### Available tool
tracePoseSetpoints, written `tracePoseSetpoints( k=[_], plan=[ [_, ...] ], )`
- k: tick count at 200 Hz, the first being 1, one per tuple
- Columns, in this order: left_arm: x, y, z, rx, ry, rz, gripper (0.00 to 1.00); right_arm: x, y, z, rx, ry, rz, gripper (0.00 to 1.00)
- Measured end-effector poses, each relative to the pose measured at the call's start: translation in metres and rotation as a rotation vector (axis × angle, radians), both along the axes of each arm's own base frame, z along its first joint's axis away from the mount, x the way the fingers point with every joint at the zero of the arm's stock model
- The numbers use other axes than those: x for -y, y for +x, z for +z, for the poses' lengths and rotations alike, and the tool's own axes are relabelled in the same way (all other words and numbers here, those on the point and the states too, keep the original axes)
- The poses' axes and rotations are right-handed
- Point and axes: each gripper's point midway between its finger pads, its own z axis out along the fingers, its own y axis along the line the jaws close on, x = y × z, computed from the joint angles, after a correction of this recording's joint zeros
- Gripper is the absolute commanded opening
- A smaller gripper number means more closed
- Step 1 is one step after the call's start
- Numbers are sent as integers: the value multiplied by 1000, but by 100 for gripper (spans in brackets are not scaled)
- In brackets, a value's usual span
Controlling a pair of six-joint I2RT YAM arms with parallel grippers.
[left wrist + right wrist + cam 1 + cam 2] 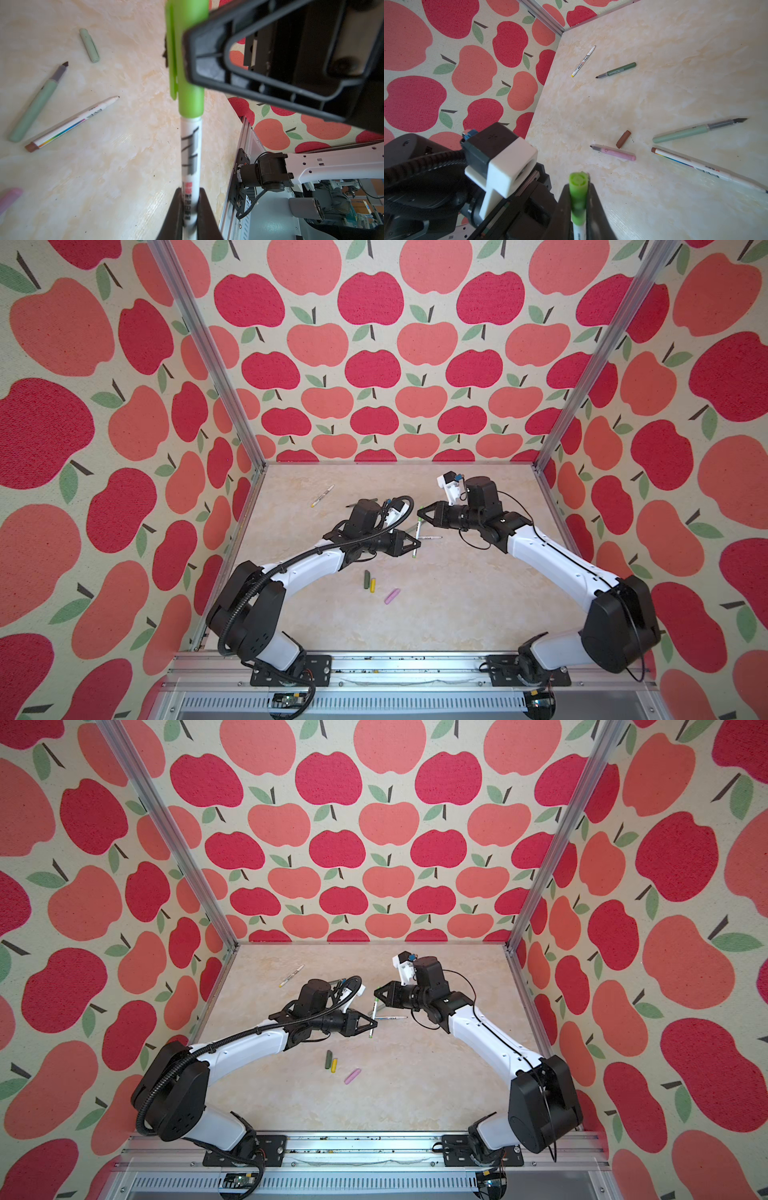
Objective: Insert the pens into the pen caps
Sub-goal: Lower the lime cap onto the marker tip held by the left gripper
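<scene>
Apple-print walls [374,364] ringed the worktop [457,614], above which the left hand [190,199] pinched the white pen [190,149] and the right hand [578,191] the lime cap [190,101] over its tip; a straight coaxial push seemed wisest.

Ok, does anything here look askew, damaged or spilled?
Nothing stands out. The lime cap sits in line with the white pen; only a few dark specks dot the table.
</scene>
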Motion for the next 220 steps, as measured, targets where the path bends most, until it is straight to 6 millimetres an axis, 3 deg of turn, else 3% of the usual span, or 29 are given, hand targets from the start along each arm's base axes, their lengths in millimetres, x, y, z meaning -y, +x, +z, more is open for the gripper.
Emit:
tracePoseSetpoints(
  k=[33,72,102,155,190,220],
  plan=[
    [-5,0,-2,-6,10,-13,0,-3,-2,-1,10,5,7,19],
    [-16,28,14,71,14,57,0,-10,-24,-13,-52,-28,72,43],
    [-20,24,8,92,71,54,0,-8,-25,-4,-44,-49,81,52],
    [-24,8,-13,149,234,42,0,0,-9,30,45,-80,20,52],
    [-25,6,-21,188,295,42,0,3,-1,27,37,-120,-18,50],
    [-25,5,-24,214,325,42,0,4,5,14,5,-163,-40,48]
  ],
)
